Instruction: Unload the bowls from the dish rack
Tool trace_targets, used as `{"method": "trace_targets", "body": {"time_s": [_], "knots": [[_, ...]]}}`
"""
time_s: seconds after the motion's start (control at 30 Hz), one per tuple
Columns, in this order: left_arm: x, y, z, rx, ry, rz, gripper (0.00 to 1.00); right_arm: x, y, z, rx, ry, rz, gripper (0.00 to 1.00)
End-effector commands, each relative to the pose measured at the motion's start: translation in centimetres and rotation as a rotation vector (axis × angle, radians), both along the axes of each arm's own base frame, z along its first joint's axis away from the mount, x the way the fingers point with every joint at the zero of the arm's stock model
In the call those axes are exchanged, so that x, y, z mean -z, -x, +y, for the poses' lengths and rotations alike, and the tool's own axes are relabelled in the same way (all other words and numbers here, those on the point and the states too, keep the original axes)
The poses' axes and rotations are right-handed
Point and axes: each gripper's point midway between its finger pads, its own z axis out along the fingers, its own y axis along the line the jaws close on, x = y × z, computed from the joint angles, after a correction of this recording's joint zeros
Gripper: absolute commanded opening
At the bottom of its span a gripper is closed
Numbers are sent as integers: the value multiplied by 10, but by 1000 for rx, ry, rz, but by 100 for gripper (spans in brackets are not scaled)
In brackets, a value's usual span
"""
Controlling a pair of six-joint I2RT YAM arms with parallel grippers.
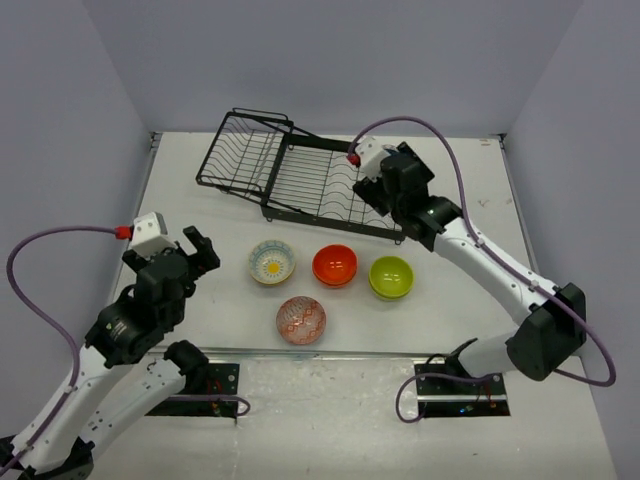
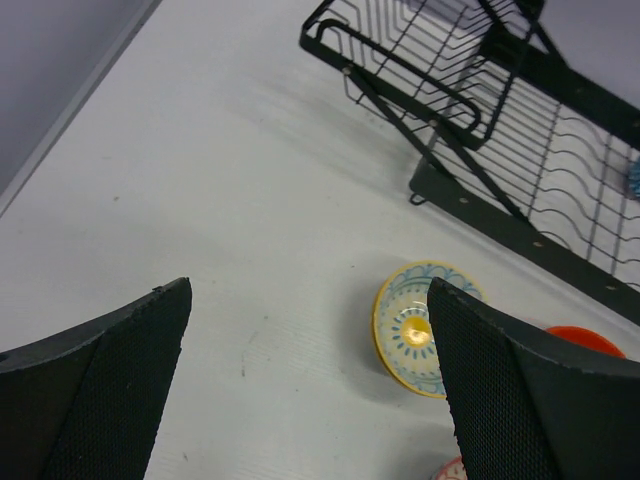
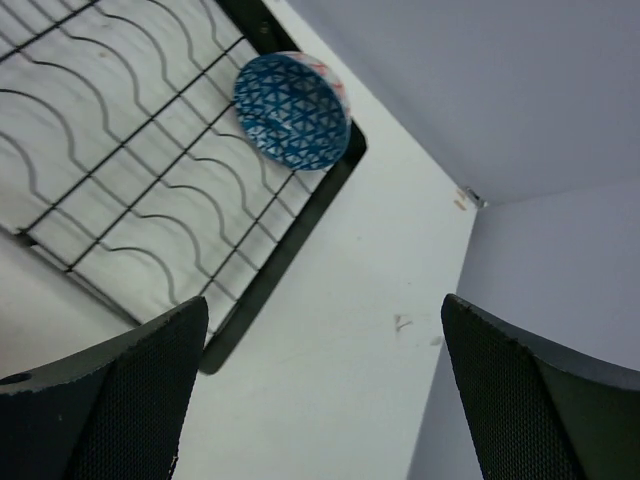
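The black wire dish rack (image 1: 290, 170) stands at the back of the table. In the right wrist view a blue patterned bowl (image 3: 292, 110) leans in a corner of the rack (image 3: 266, 281); the top view hides it under my right arm. My right gripper (image 1: 378, 192) (image 3: 325, 305) hovers open over the rack's right end, holding nothing. In front of the rack sit a cream and yellow bowl (image 1: 272, 263) (image 2: 405, 330), an orange-red bowl (image 1: 335, 265) (image 2: 585, 340), a lime green bowl (image 1: 391, 277) and a pinkish patterned bowl (image 1: 301, 320). My left gripper (image 1: 200, 252) (image 2: 310, 290) stands open left of the cream bowl.
Grey walls close off the table at the back and both sides. The rack's smaller tilted section (image 2: 420, 70) rises at its left end. The table's near edge runs just in front of the pinkish bowl, by the arm bases.
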Motion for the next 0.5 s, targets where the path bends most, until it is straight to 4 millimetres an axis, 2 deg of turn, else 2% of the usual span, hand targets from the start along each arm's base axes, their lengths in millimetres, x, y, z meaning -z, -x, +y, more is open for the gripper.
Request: {"method": "trace_targets", "body": {"time_s": [0.0, 0.07, 0.1, 0.17, 0.2, 0.27, 0.37, 0.4, 0.47], "knots": [[2, -8, 13, -90, -33, 42, 100, -48, -39, -19, -100, 70, -182, 99], [3, -10, 12, -86, -39, 47, 100, -47, -59, -25, -113, 91, -197, 99], [0, -12, 11, -78, -32, 34, 100, -47, -70, -42, -82, 99, -193, 99], [1, -12, 7, -47, -33, 27, 100, -37, -89, -49, -92, 127, -171, 99], [-1, -12, 6, -38, -25, 15, 100, -32, -97, -60, -81, 136, -159, 99], [-2, -12, 4, -23, -25, 11, 100, -18, -114, -63, -101, 163, -131, 99], [-2, -12, 2, -5, -27, 10, 100, -11, -128, -63, -120, 216, -134, 99], [-2, -13, 1, 2, -26, 5, 100, 0, -134, -60, -128, 227, -123, 99], [-2, -14, -3, 22, -29, 7, 100, 1, -144, -54, -158, 229, -156, 99]]}}
